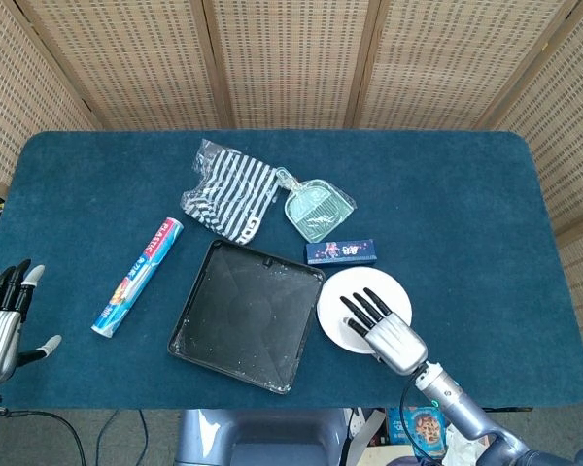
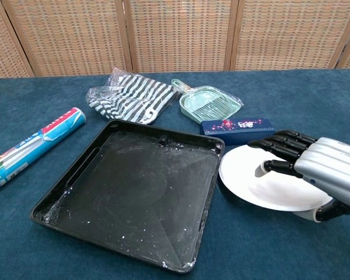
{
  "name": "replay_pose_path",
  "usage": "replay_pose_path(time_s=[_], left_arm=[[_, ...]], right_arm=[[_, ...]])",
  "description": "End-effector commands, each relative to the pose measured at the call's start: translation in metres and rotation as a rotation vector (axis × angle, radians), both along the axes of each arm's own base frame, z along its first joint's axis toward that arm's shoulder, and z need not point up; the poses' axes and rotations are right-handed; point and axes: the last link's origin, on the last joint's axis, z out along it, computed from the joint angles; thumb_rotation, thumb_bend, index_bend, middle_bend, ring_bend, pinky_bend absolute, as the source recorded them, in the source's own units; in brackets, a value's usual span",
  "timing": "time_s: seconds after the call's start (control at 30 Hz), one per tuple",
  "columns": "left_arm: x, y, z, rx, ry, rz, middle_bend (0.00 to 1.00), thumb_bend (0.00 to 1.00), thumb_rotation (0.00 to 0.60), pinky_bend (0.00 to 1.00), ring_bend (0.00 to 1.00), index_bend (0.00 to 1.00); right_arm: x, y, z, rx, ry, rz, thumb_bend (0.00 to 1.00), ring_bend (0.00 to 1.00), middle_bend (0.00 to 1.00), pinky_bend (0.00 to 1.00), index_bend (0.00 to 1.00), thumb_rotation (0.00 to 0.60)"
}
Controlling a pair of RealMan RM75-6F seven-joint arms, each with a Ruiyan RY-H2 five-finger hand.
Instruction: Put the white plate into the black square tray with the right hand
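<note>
The white plate [image 1: 367, 282] [image 2: 245, 176] is just right of the black square tray [image 1: 243, 311] [image 2: 134, 186], its left rim close to the tray's right edge. My right hand [image 1: 391, 336] [image 2: 316, 170] grips the plate's near right side, fingers [image 2: 280, 143] on top and thumb under the rim. In the chest view the plate looks raised and tilted off the cloth on the hand's side. The tray holds nothing but white specks. My left hand [image 1: 2, 316] hangs open past the table's left front corner, seen only in the head view.
A dark blue box [image 1: 340, 252] [image 2: 238, 128] lies just behind the plate. Further back are a green scoop [image 1: 316, 212] [image 2: 213, 104] and a striped bag [image 1: 228, 189] [image 2: 131, 96]. A plastic wrap roll [image 1: 136, 277] [image 2: 29, 149] lies left of the tray.
</note>
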Motion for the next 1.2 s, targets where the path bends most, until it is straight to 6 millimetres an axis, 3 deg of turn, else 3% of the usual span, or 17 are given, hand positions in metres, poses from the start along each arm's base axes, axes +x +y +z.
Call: replay_pose_path(time_s=[0.03,0.3,0.57,0.77,0.93,1.07,1.2], left_arm=[[0.000,0.000,0.000,0.000,0.000,0.000,0.00,0.00,0.600,0.00,0.00,0.00],[0.000,0.000,0.000,0.000,0.001,0.002,0.00,0.00,0.600,0.00,0.00,0.00],[-0.001,0.001,-0.001,-0.004,0.003,0.005,0.00,0.00,0.600,0.00,0.00,0.00],[0.000,0.001,-0.002,-0.006,0.005,0.003,0.00,0.00,0.600,0.00,0.00,0.00],[0.000,0.000,-0.002,-0.008,0.004,-0.001,0.00,0.00,0.600,0.00,0.00,0.00],[0.001,0.000,-0.002,-0.006,0.003,-0.002,0.00,0.00,0.600,0.00,0.00,0.00],[0.001,0.000,-0.002,-0.008,0.005,0.000,0.00,0.00,0.600,0.00,0.00,0.00]], right_arm=[[-0.001,-0.006,0.001,-0.038,0.016,0.001,0.34,0.00,0.00,0.03,0.31,0.600],[-0.006,-0.017,0.002,-0.077,0.008,-0.029,0.54,0.00,0.00,0.04,0.60,0.600],[-0.012,-0.020,0.010,-0.104,0.010,-0.012,0.57,0.00,0.00,0.06,0.68,0.600],[-0.017,-0.017,0.042,-0.161,-0.008,0.049,0.57,0.00,0.02,0.06,0.68,0.600],[-0.020,-0.013,0.083,-0.231,-0.040,0.108,0.57,0.00,0.03,0.06,0.68,0.600],[-0.013,-0.011,0.110,-0.275,-0.064,0.171,0.57,0.00,0.03,0.06,0.68,0.600],[0.002,-0.017,0.123,-0.296,-0.083,0.220,0.57,0.00,0.03,0.06,0.68,0.600]])
